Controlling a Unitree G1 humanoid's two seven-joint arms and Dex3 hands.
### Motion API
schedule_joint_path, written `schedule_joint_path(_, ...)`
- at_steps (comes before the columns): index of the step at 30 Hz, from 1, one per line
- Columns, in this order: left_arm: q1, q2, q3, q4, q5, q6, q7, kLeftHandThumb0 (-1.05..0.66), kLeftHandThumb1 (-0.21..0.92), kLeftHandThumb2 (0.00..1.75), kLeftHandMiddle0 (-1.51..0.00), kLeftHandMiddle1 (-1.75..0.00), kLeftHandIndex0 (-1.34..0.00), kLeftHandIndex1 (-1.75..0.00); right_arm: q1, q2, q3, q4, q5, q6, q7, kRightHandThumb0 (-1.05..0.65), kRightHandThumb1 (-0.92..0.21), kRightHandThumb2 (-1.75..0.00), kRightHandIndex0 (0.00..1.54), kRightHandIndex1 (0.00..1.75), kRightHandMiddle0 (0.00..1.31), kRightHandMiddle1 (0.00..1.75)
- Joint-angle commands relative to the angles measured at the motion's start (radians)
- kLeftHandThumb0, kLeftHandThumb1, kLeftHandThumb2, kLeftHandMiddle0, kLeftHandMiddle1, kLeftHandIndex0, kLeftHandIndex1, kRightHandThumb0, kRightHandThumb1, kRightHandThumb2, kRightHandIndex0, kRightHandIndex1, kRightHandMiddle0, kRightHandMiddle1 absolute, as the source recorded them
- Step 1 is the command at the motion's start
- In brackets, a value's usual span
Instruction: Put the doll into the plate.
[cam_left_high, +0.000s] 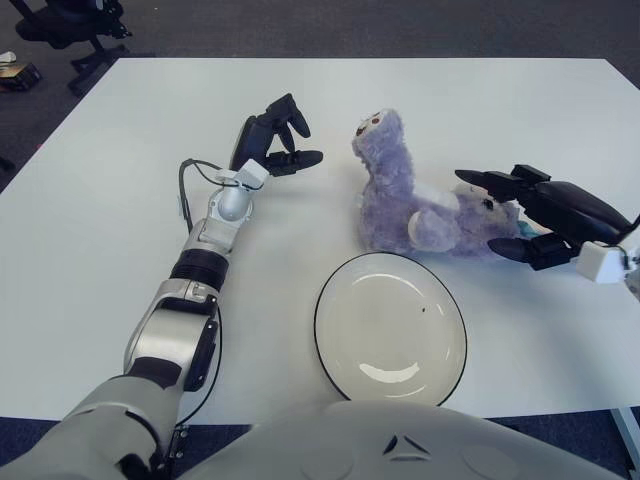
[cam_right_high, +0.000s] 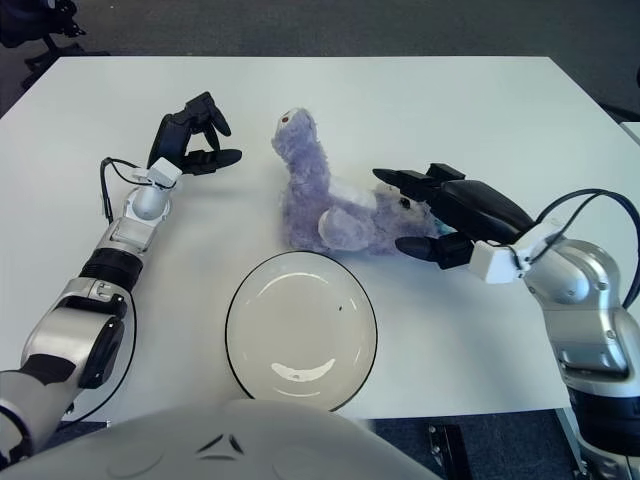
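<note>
a: where's the doll (cam_left_high: 420, 200) right now?

b: lying on the desk (cam_left_high: 120, 200), just behind the plate (cam_left_high: 390, 327) and a little to its right, not in it yet. the plate holds nothing.

a: and the right hand (cam_right_high: 425, 215)?

b: it's at the doll's right end, one finger above the plush and one low beside it, spread around it. the fingers bracket it but i wouldn't call that a grasp yet. the left hand (cam_left_high: 275, 140) shows well left of the doll with its fingers nearly closed, carrying nothing.

a: so how should the pinch go?

b: i'd push deeper first, so the fingers close on the body and not just fur at the edge. the plush is soft and long, so an end grip would likely let it droop and drag.

a: then?

b: lift until it clears the rim, carry it toward the robot, and let go over the plate's middle.
</note>
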Motion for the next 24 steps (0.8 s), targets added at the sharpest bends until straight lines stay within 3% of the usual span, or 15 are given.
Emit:
schedule_joint_path(1,0.010,0.000,0.000,0.000,0.021,-0.025,0.030,-0.10,0.92,0.07,-0.82,-1.75,-0.66,-1.75,0.001,0.023,0.068,0.094,-0.063,-0.049,-0.038,-0.98,-0.92,-0.66,0.00,0.00,0.11,0.00)
schedule_joint_path(8,0.010,-0.002,-0.003,0.005,0.037,-0.038,0.054,-0.11,0.92,0.07,-0.81,-1.75,-0.65,-1.75,-0.020,0.029,0.115,0.164,-0.131,-0.091,-0.116,-0.97,-0.92,-0.62,0.00,0.00,0.11,0.00)
schedule_joint_path(24,0.012,-0.004,-0.006,0.014,0.085,-0.085,0.116,-0.10,0.92,0.09,-0.81,-1.75,-0.64,-1.75,-0.040,0.014,0.154,0.210,-0.179,-0.111,-0.165,-1.00,-0.92,-0.62,0.00,0.00,0.10,0.00)
